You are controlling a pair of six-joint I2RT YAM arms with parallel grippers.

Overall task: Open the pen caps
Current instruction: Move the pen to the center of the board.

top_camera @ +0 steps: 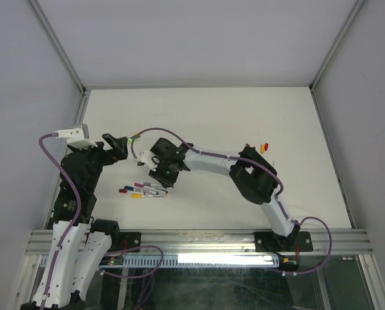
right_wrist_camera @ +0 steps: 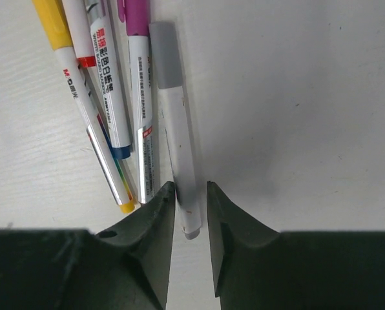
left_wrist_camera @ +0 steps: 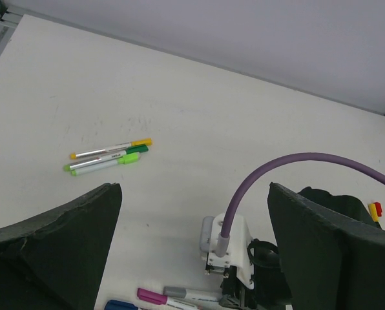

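Note:
Several pens (top_camera: 144,189) lie in a bunch on the white table (top_camera: 212,116). In the right wrist view my right gripper (right_wrist_camera: 191,190) is down at the table, its narrow jaws either side of the bare end of a white pen (right_wrist_camera: 179,148) with a grey cap (right_wrist_camera: 163,55). The left finger touches the barrel and a thin gap shows at the right finger. Beside it lie a purple-capped pen (right_wrist_camera: 141,77) and a yellow-capped pen (right_wrist_camera: 83,110). My left gripper (left_wrist_camera: 194,187) hangs wide open above the table with nothing in it.
Three more pens (left_wrist_camera: 108,155) with yellow and green caps lie apart at the left of the left wrist view. A loose yellow cap and a red cap (top_camera: 265,147) sit at the right of the table. The right arm's purple cable (left_wrist_camera: 296,161) arcs across.

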